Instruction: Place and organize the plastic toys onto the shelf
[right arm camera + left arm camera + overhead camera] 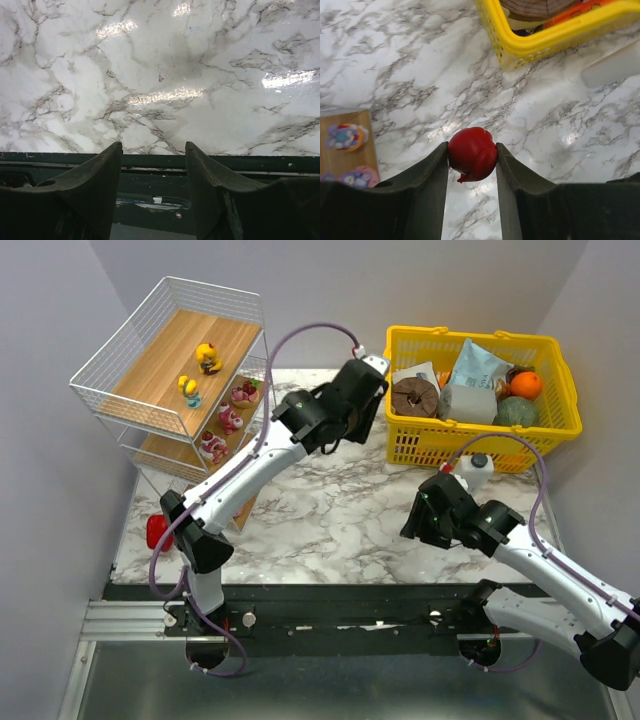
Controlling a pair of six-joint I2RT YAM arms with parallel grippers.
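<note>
A: Left claw (471,150)?
B: It is gripping the small red toy (472,161) between both fingers, hanging over the marble worktop (395,60) beside the yellow basket (545,42).
A: Right claw (152,150)?
B: Standing open, holding nothing. Yellow ducks (208,358) are sitting on the shelf (160,360).

- Stone-look counter (330,520): white marble pattern, grey veining, glossy highlights.
- Three-tier wire shelf (160,360): white wire, light wood-grain boards.
- Small rounded plastic toy (472,154): plain glossy red.
- Two duck figurines (208,357): yellow, with dark markings on the farther one.
- Three bunny-like figurines (230,418): pink with red and white patches.
- Perforated plastic basket (480,435): bright yellow, lattice walls.
- Round fruit (525,385): orange.
- Ring-shaped pastry (413,397): brown.
- Soft pouch (478,365): pale blue-grey.
- Bell pepper (157,530): red.
- Left arm (250,465) and right arm (560,570): white shells, black joints, purple cables, dark grey jaws.
</note>
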